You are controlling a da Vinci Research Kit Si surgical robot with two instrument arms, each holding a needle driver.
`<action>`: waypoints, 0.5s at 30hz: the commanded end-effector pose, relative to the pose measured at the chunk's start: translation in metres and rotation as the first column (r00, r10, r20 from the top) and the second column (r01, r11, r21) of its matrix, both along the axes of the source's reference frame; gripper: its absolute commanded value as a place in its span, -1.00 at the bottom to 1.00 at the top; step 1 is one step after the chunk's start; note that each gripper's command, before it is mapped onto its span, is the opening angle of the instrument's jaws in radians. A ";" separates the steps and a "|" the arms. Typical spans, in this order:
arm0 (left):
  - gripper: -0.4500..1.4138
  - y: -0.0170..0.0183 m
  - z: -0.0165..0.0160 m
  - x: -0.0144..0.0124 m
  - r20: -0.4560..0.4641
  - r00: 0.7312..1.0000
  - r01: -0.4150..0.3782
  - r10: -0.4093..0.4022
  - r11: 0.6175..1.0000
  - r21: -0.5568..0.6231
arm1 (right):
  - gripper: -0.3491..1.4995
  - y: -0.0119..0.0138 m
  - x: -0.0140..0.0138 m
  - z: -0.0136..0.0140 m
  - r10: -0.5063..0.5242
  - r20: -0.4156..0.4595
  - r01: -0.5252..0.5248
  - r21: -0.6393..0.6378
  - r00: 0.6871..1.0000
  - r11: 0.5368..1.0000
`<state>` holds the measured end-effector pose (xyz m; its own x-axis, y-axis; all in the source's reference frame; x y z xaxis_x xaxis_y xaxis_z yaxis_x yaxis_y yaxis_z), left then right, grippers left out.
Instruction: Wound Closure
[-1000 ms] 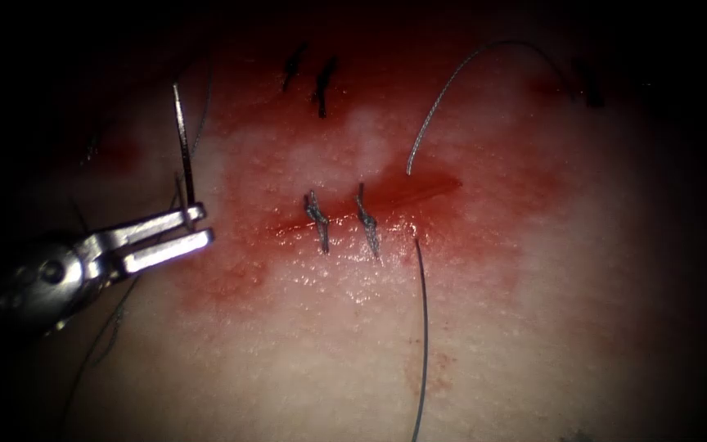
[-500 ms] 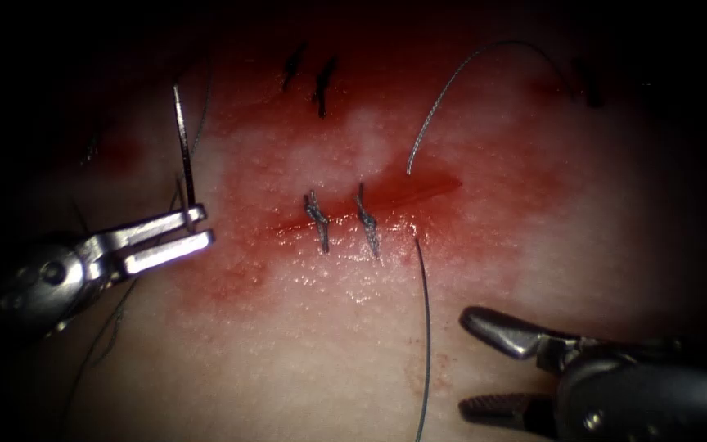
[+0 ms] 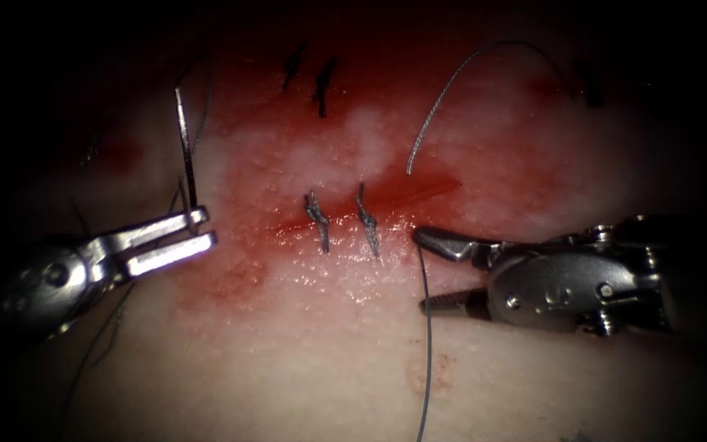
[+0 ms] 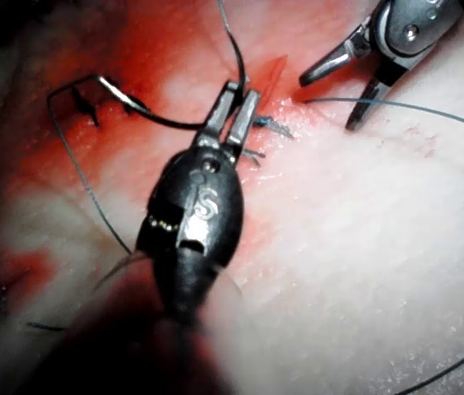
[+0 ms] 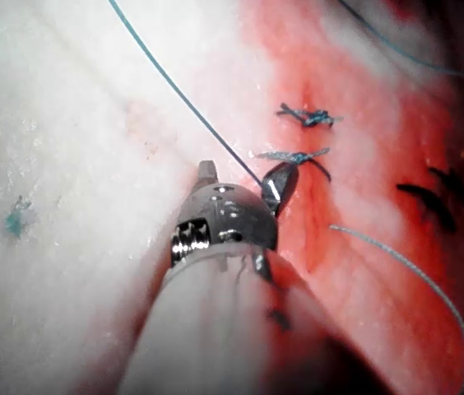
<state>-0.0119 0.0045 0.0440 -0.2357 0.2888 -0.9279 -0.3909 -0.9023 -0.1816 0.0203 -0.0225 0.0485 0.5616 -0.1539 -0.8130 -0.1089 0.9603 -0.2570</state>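
Note:
The tissue (image 3: 345, 344) has a red cut (image 3: 403, 200) running across, with two knotted stitches (image 3: 318, 223) (image 3: 367, 219) over it. Left of the cut, my left tool (image 3: 196, 227) is shut on the curved needle (image 3: 183, 147) near its lower end; the needle stands up from the jaws, clear of the tissue. That grip also shows in the left wrist view (image 4: 234, 92). My right tool (image 3: 423, 270) stands open at the cut's right part, its jaws either side of the thread (image 3: 425, 344) that leaves the tissue there. It holds nothing, as the right wrist view (image 5: 244, 177) confirms.
A free thread end (image 3: 443, 98) arcs up from the cut toward the far right. Dark older stitches (image 3: 321, 82) lie at the far side. More thread (image 3: 96, 344) trails under the left tool. Red fluid (image 3: 231, 278) stains the tissue around the cut.
The right tool came in from the lower right and moved up and left to the thread beside the cut, jaws open. The left tool and needle stayed put.

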 end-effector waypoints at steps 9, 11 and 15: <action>-1.00 0.0001 0.0007 -0.0005 0.001 1.000 -0.001 0.001 1.000 0.000 | -1.00 -0.0015 0.0008 0.0012 0.044 0.019 -0.044 0.002 0.999 0.999; -1.00 0.0000 0.0006 -0.0005 0.001 1.000 -0.001 0.001 1.000 0.000 | -1.00 -0.0018 0.0007 0.0008 0.046 0.033 -0.046 -0.008 0.998 0.999; -1.00 0.0000 0.0006 -0.0005 0.001 1.000 -0.001 0.001 1.000 0.000 | -1.00 -0.0025 0.0005 -0.0005 0.045 0.036 -0.045 0.000 0.998 0.999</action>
<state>-0.0119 0.0044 0.0440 -0.2360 0.2889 -0.9278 -0.3904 -0.9025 -0.1817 0.0201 -0.0245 0.0474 0.6010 -0.1273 -0.7890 -0.1409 0.9549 -0.2614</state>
